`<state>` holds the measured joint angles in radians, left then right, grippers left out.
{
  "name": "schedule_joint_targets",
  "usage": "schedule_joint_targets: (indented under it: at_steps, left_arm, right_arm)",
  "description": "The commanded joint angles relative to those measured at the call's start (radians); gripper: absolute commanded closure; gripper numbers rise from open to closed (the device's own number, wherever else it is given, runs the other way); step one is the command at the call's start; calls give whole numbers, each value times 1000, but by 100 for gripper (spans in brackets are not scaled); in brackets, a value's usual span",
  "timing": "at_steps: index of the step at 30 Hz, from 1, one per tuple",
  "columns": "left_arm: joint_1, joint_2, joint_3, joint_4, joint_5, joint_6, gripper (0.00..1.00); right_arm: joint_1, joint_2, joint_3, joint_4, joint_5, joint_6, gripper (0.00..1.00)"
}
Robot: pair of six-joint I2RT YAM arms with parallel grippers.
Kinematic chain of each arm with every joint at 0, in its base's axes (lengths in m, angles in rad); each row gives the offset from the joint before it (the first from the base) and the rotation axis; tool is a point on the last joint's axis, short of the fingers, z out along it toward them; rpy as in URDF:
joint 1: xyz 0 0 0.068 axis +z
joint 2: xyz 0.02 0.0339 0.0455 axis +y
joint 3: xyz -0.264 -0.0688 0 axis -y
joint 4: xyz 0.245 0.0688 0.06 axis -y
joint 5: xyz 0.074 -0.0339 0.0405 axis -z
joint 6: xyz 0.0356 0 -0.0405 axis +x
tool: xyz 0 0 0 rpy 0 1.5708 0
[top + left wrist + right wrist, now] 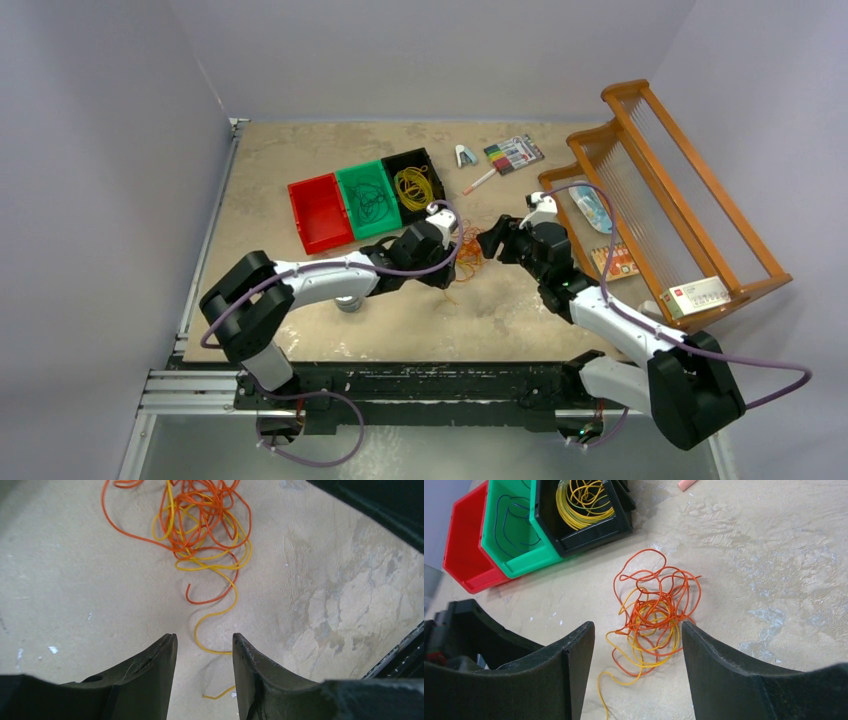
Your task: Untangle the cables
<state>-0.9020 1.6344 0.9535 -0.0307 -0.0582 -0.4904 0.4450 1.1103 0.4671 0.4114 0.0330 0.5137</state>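
the tangle of cables (468,250) lies on the bench (280,170) near its middle, close to the black bin (415,180) on the side toward the arms, and between the two sets of fingers. from above it is only a small orange smudge. the wrist views resolve it into thin orange-red and yellow strands looped through one another in a loose knot, with a yellow tail (197,625) trailing out of the heap across the bare surface. the left wrist view shows that tail curling toward the gap between the left fingers (162,655), which stand moderately apart and hold nothing. the right wrist view shows the bins' contents clearly: a yellow coil (579,505) in the black bin, a dark wire (509,520) in the green bin (514,560), and the red bin (466,565) beside that. the right fingers (579,650) are spread wide, framing the tangle and gripping nothing. overhead, both arms reach inward, one to each side of the heap, and a wooden rack (700,178) stands at the far right.
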Motion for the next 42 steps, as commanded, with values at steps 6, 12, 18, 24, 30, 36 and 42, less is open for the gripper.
schedule_joint_targets:
  at_steps: [6, 12, 18, 24, 30, 36, 42]
  left_arm:
    - [-43, 103, 10, 72, -3, -8, 57]
    - [-55, 127, 17, 65, -52, -2, 57]
    - [-63, 163, 34, 55, -69, 15, 58]
    - [-72, 204, 65, 37, -87, 45, 59]
    - [-94, 239, 101, -16, -155, 91, 64]
    - [-109, 243, 91, -46, -204, 106, 69]
    - [-108, 227, 69, -45, -218, 105, 90]
  right_arm:
    - [3, 10, 10, 37, -20, 18, 33]
    - [4, 15, 19, 32, -22, 11, 33]
    - [4, 30, 22, 42, -34, 11, 33]
    - [3, 41, 24, 52, -35, 11, 33]
    - [3, 47, 27, 53, -32, 5, 33]
    - [2, 55, 24, 61, -33, 10, 33]
    - [3, 60, 28, 61, -32, 11, 33]
